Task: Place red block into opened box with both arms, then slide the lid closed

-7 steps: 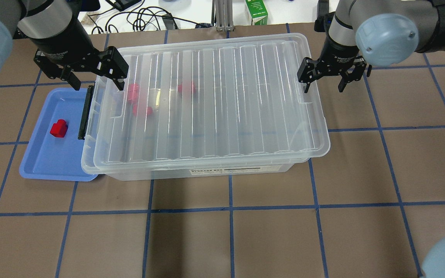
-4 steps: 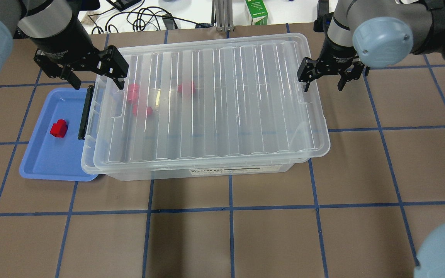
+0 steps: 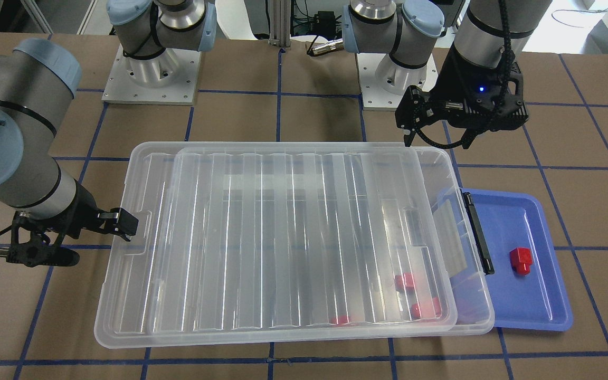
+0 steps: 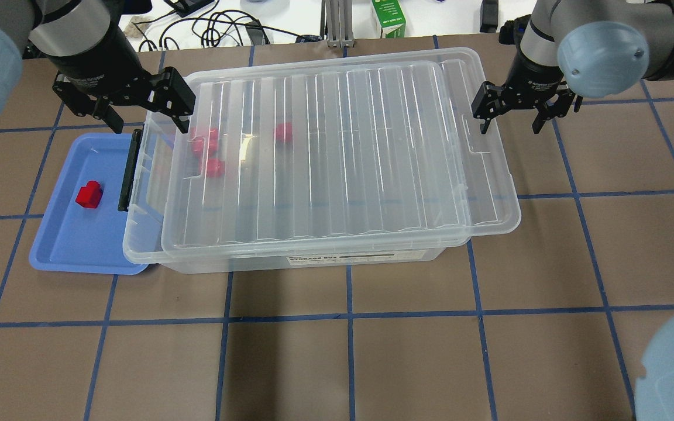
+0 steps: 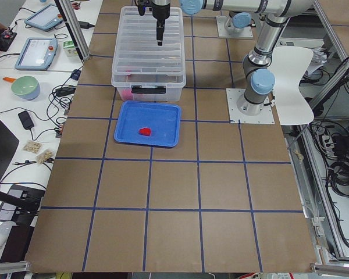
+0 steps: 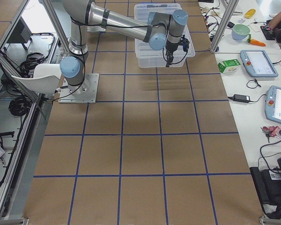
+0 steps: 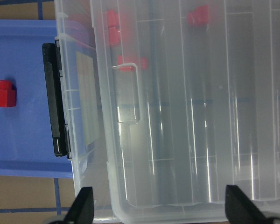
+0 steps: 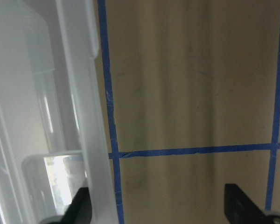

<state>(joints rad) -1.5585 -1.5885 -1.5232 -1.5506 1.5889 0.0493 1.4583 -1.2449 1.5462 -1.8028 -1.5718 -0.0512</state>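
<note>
In the overhead view's upper right, the right gripper, jaws spread, is hanging with one finger at the end rim of the lid. The left gripper, also released, is hovering over the latch end of the box. The red block is lying in the blue tray at left. The lid probably needs a level, straight pull rightward, widening the gap.

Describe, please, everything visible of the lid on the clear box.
The lid is a translucent ribbed plastic sheet, notched at each short end. It lies flat on the box, offset toward the robot's right, overhanging there and uncovering the latch end. A finger of the right gripper stands at its overhanging rim; contact unclear.
</note>
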